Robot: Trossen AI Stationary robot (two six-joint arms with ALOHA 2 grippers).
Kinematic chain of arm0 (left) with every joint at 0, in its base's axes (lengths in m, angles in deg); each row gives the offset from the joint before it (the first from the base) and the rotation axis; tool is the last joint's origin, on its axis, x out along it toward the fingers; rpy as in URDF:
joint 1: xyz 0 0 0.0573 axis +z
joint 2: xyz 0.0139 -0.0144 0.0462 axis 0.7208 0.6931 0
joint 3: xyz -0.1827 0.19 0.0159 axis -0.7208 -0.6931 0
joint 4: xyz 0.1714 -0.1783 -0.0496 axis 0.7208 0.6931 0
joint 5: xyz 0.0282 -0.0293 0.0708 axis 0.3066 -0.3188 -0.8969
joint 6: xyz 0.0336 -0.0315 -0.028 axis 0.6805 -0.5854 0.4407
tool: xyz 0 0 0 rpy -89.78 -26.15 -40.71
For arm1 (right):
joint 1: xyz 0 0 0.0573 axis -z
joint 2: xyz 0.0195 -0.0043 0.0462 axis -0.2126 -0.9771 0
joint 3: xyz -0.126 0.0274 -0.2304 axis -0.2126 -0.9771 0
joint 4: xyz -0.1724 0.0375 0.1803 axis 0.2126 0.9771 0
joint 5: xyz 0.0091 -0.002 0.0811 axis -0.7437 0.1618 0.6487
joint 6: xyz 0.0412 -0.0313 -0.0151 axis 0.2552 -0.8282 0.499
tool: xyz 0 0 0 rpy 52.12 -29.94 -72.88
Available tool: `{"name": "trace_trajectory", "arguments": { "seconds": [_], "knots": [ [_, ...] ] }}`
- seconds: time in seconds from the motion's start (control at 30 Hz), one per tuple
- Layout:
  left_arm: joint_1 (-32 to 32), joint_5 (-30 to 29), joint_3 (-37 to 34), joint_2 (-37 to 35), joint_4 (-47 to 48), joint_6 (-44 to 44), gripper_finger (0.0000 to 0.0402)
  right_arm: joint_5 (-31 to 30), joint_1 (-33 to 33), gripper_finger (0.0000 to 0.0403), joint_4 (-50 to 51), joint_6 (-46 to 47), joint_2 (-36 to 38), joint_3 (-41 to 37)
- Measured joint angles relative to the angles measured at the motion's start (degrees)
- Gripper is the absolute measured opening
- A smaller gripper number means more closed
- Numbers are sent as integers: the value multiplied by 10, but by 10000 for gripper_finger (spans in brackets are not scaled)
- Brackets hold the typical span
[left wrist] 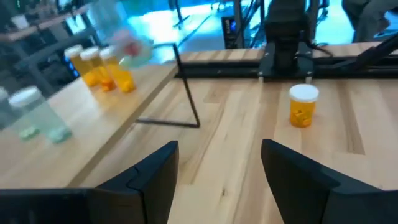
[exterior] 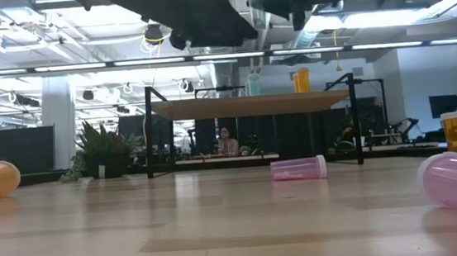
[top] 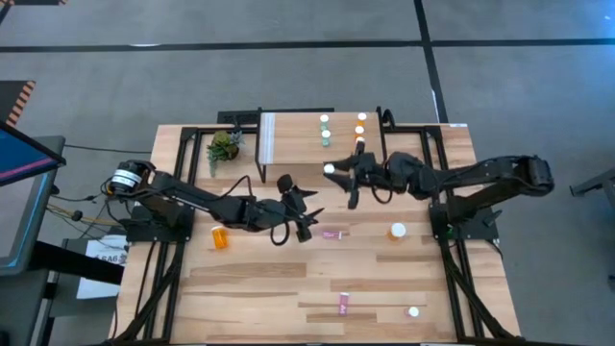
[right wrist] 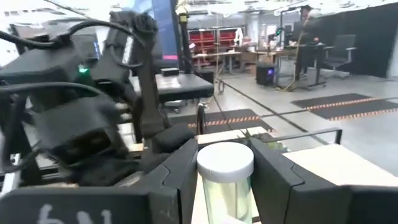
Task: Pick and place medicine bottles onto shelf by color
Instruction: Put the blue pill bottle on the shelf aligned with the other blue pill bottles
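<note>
My right gripper [top: 338,173] is just in front of the shelf's near edge, shut on a teal medicine bottle [right wrist: 225,186] with a white cap. Two teal bottles [top: 325,132] and three orange bottles [top: 360,129] stand upright in two rows on the shelf top. My left gripper [top: 307,213] hangs open over the table just in front of the shelf, nothing between its fingers [left wrist: 155,180]. On the table, a pink bottle [top: 332,234] and an orange one [top: 221,236] lie on their sides. Another orange bottle [top: 398,231] stands upright. My right gripper pinches the teal bottle's body [right wrist: 224,196] between its two fingers, just below the white cap [right wrist: 225,160]. The fingers come level from the table's right side. The bottle stands upright in the hold; its base is hidden.
A small green plant [top: 223,146] stands left of the shelf. A second pink bottle [top: 344,304] lies near the front edge, and a white-capped bottle [top: 413,311] stands at the front right. The shelf's black legs [left wrist: 186,99] stand close ahead of my left gripper.
</note>
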Motion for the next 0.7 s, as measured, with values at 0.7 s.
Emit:
{"name": "trace_trajectory", "arguments": {
  "seconds": [0.7],
  "knots": [
    [20, 58, -202, -40, -299, -34, 220, -21, 79, 137, -259, 1, -178, -35]
  ]
}}
